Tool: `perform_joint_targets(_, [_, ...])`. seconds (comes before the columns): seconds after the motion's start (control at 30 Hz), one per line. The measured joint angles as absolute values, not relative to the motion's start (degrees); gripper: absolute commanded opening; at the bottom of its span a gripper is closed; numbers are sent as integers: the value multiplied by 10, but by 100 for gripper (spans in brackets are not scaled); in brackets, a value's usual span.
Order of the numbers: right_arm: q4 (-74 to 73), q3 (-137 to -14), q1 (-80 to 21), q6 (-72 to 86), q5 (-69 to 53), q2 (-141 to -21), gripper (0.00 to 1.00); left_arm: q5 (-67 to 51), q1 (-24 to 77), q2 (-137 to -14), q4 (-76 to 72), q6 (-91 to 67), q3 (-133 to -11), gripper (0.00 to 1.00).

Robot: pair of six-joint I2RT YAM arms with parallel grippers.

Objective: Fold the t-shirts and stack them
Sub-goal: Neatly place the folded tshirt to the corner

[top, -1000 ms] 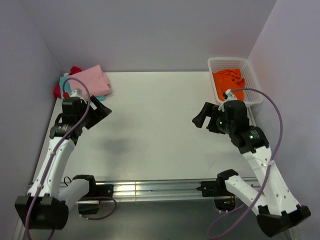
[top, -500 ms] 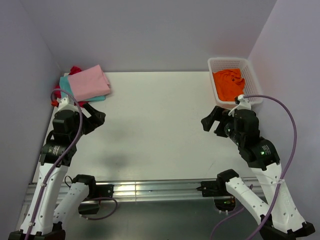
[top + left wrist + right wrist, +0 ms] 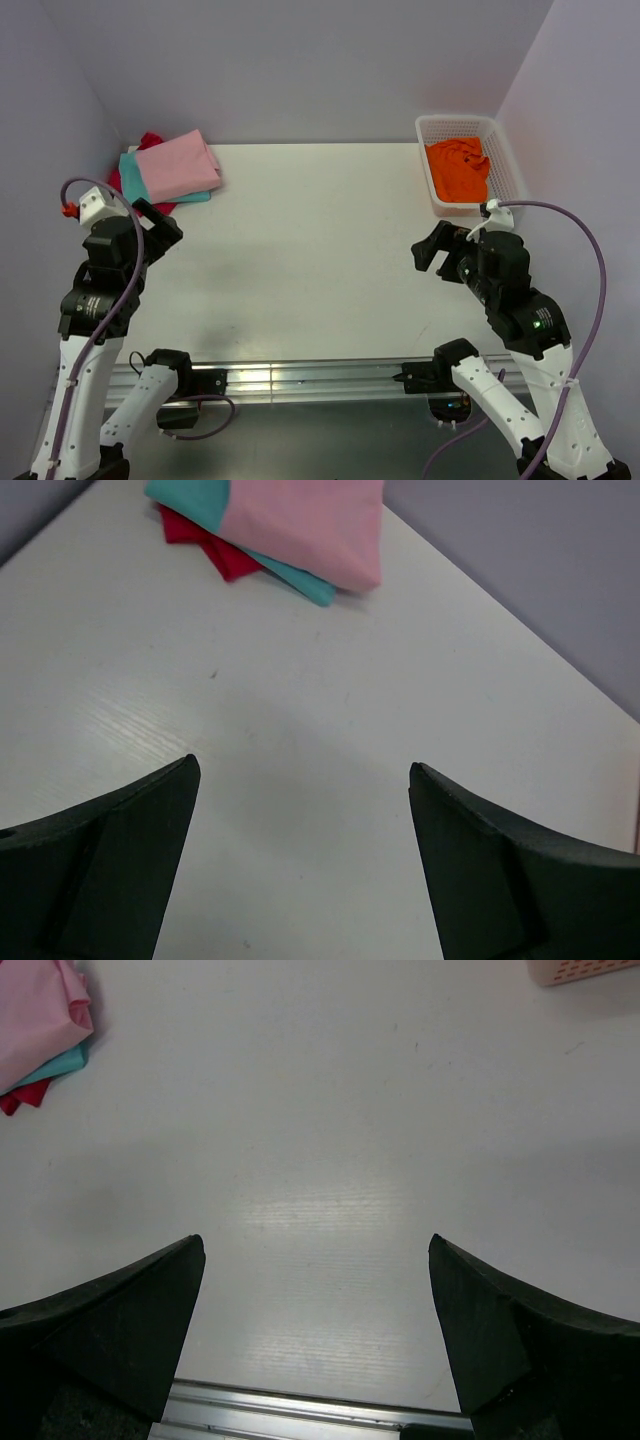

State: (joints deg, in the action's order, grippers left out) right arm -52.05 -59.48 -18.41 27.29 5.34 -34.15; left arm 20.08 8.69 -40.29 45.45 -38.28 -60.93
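Observation:
A stack of folded t-shirts, pink (image 3: 177, 166) on teal (image 3: 133, 176) on red (image 3: 151, 140), lies at the table's far left corner; it also shows in the left wrist view (image 3: 300, 525) and the right wrist view (image 3: 38, 1015). An unfolded orange t-shirt (image 3: 458, 170) lies in the white basket (image 3: 507, 160) at the far right. My left gripper (image 3: 160, 228) is open and empty, near the left edge, just short of the stack. My right gripper (image 3: 436, 253) is open and empty, just in front of the basket.
The white table (image 3: 310, 250) lies between the arms. Purple walls close the left, back and right sides. A metal rail (image 3: 300, 378) runs along the near edge. The basket's corner shows at the top of the right wrist view (image 3: 585, 970).
Both arms have moved outward: the left gripper moved left and up; the right gripper moved right and nearer. Both stayed open.

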Motion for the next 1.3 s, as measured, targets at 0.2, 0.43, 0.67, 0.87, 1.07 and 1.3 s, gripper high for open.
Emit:
perform_joint_targets(0.2, [-521, -595, -184, 271, 59, -346, 100, 260, 87, -401, 478, -386, -615, 91])
perform_joint_targets(0.43, [-520, -595, -184, 270, 64, -364, 100, 273, 88, -401, 479, -382, -611, 90])
perform_joint_targets(0.67, [-520, -595, -184, 265, 65, -370, 100, 281, 90, -398, 474, -375, -604, 90])
perform_joint_targets(0.87, [-520, -595, -184, 260, 65, -376, 100, 284, 93, -397, 474, -370, -596, 90])
perform_joint_targets(1.07, [-520, -595, -184, 260, 65, -381, 100, 290, 94, -395, 471, -367, -592, 90])
perform_joint_targets(1.3, [-520, -595, -184, 256, 69, -382, 100, 290, 95, -393, 461, -364, -581, 90])
